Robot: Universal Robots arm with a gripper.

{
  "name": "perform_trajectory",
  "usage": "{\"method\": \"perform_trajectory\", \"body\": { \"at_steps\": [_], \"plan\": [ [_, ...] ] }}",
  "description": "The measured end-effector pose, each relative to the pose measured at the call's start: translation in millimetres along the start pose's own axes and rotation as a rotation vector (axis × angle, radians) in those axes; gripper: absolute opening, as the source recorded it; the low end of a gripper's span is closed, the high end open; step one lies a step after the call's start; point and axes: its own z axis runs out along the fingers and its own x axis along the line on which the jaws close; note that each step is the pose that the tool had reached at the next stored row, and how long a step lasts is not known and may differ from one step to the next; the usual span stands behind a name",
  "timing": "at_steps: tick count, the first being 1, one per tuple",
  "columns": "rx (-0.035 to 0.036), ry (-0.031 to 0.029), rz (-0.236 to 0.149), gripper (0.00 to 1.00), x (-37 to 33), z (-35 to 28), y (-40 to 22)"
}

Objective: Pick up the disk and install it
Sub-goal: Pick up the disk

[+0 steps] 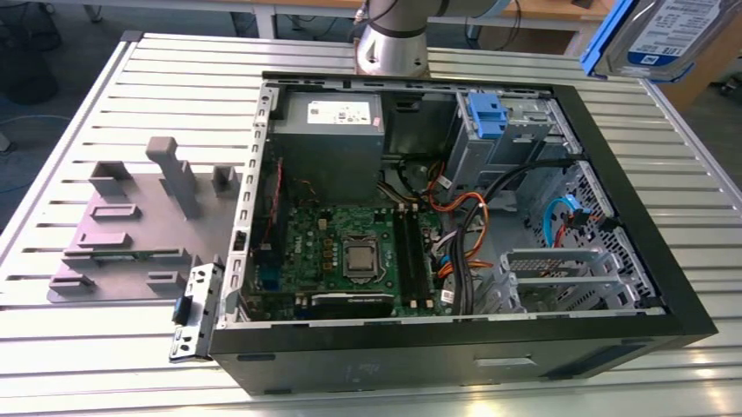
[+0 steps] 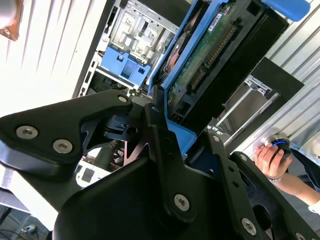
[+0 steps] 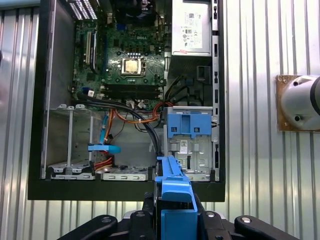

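Tool (image 2: 182,122) is pressed together on the disk (image 1: 666,35), pinching the blue carrier bracket from both sides; I see no gap between the black fingers (image 2: 160,150) and the plastic in the second wrist view. The disk is in the air, not seated. In the exterior view it hangs high at the exterior view's right, above the slatted tabletop (image 1: 139,78) and just outside the far corner of the open computer case (image 1: 464,347). In the first wrist view I see the carrier edge-on, long axis running straight out from the tool toward the case below. The grey drive bay (image 3: 192,150) with its fixed blue latch (image 3: 187,125) lies directly beyond the carrier's leading end, and the two are nearly in line, the bay offset slightly to one side. I judge bay and disk well apart in height, nothing touching. The disk's circuit-board face (image 2: 210,50) shows in the second wrist view. A person's hand (image 2: 270,160) rests near the tabletop's edge, clear of the tool.
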Motion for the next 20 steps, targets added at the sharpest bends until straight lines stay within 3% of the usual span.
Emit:
{"method": "perform_trajectory", "body": {
  "at_steps": [20],
  "plan": [
    [0.0000, 0.0000, 0.000, 0.37, 4.7, 0.6, 0.0]
  ]
}}
